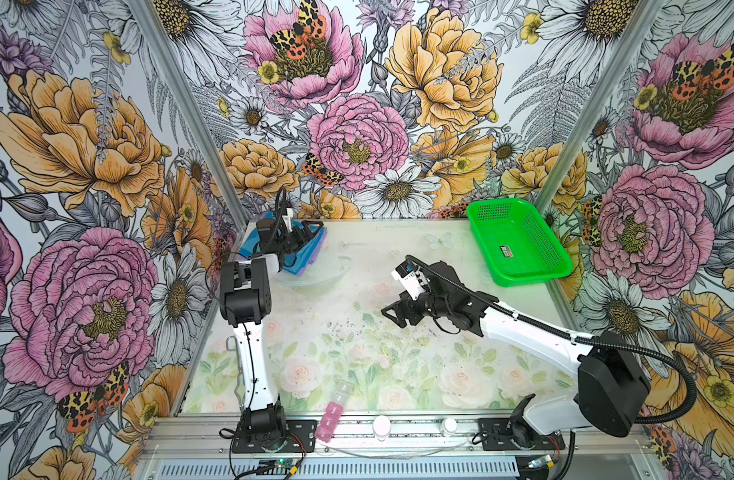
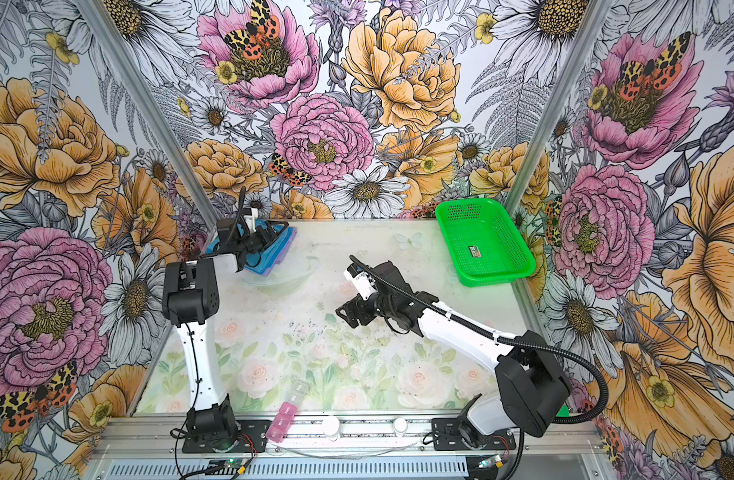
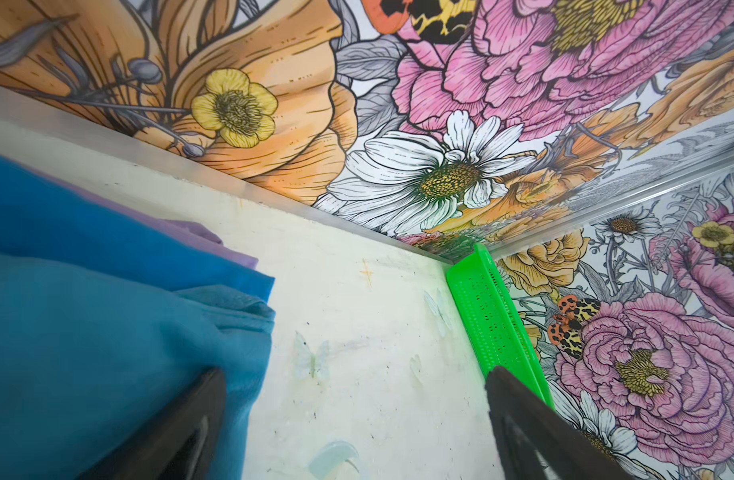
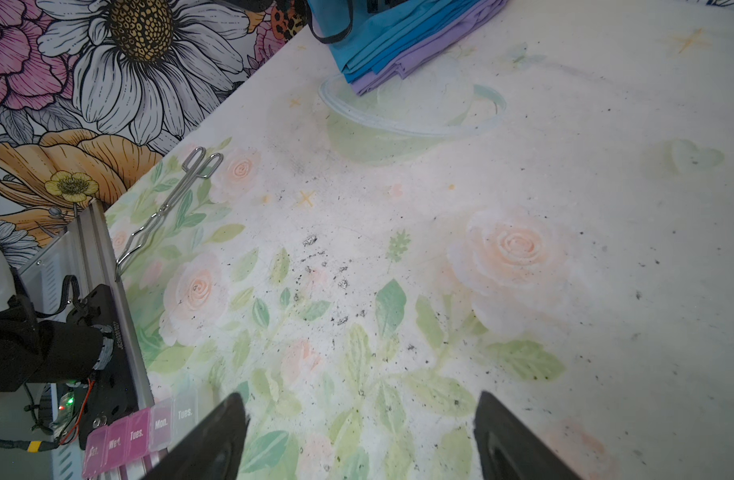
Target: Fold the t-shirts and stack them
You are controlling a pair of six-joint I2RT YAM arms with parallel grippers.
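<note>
Pink pill box (image 1: 331,419) on the front rail is nearest the top camera, and it is not part of the job. T-shirts (image 1: 249,247) are stacked at the upper left of the surface (image 1: 398,249) in both top views. Left hand (image 1: 305,239) hangs right over the stack, jaws wide apart, gripping nothing. In its wrist view one finger (image 3: 178,428) overlaps the teal shirt (image 3: 108,353); can't tell if it touches. Right hand (image 1: 392,318) is mid-frame over bare surface, jaws apart, holding nothing. Green basket (image 1: 481,245) is upper right, well apart from the stack.

Risks, my call: a finger catching the teal top layer on the way off would drag it and skew the pile. The black cable (image 4: 330,40) looped over the stack could snag too. The teal corner is bunched, so pressing there may set a crease.

Shirts are soft, matte and thin, folded to rough rectangles: teal over deeper blue shirt (image 3: 87,232) over lavender shirt (image 3: 228,251), edges stepped. Basket is rigid glossy mesh. Surface is flat, with a faded rose print and dark specks.
</note>
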